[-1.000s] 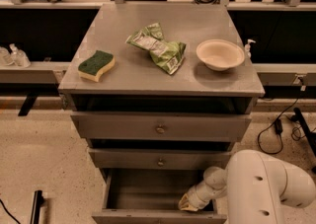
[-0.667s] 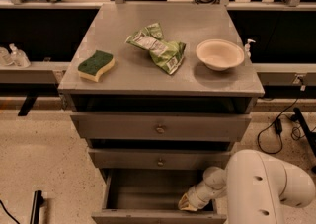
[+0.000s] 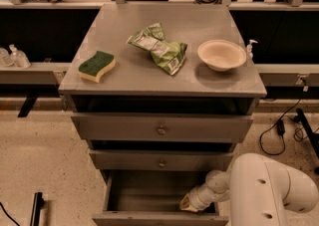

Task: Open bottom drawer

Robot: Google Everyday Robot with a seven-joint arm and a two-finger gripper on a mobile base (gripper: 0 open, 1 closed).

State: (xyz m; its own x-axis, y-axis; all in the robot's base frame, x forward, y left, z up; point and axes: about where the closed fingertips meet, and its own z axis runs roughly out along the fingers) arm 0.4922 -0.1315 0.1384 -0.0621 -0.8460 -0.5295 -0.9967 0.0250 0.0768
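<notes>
- gripper (image 3: 189,203): low at the frame's bottom, tip down inside the bottom drawer (image 3: 144,193); whether it is spread or pressed together cannot be told.
- bottom drawer: stands pulled out, its grey box all around the gripper and reaching off to the gripper's left; the drawer front lies just below the gripper at the frame's edge.
- arm (image 3: 271,190): white, bulky, just right of the gripper, running up from the lower right corner.
- middle drawer (image 3: 124,161): just above the gripper, pushed in, round knob (image 3: 161,163) at centre.
- top drawer (image 3: 114,128): higher above the gripper, wider, pushed in.
- cabinet top (image 3: 124,78): well above the gripper.
- bowl (image 3: 221,55): on the top, above and slightly right of the gripper.
- green bag (image 3: 160,47): crumpled, above and slightly left of the gripper, beside the bowl.
- sponge (image 3: 96,65): green over yellow, far up-left of the gripper.
</notes>
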